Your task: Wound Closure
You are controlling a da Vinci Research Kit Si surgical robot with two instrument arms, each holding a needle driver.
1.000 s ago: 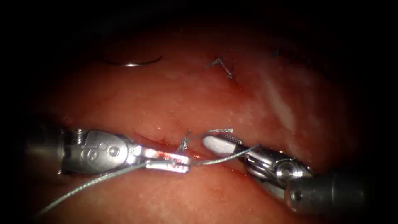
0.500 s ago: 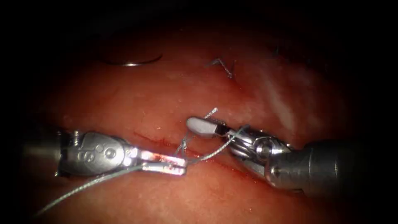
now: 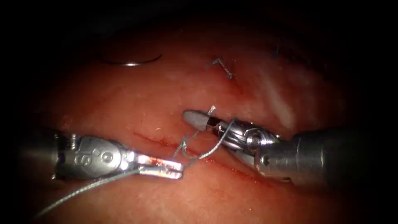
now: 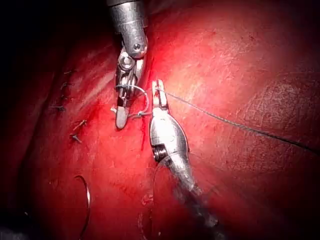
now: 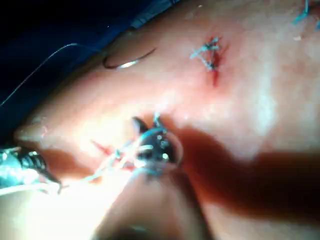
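Steel left gripper (image 3: pixel 176 168) was clamped on the thread (image 3: pixel 83 191) just beside the cut (image 3: pixel 161 141), w/ thread trailing to the tissue's (image 3: pixel 166 95) near-left edge. Right gripper (image 3: pixel 195 118) pinched the short thread end (image 3: pixel 212 110), w/ thread looped round its wrist. Needle (image 3: pixel 130 63) lay free on the tissue, far-left of the cut, not in it. An earlier stitch (image 3: pixel 226 68) sat on a separate cut, farther back on the tissue.
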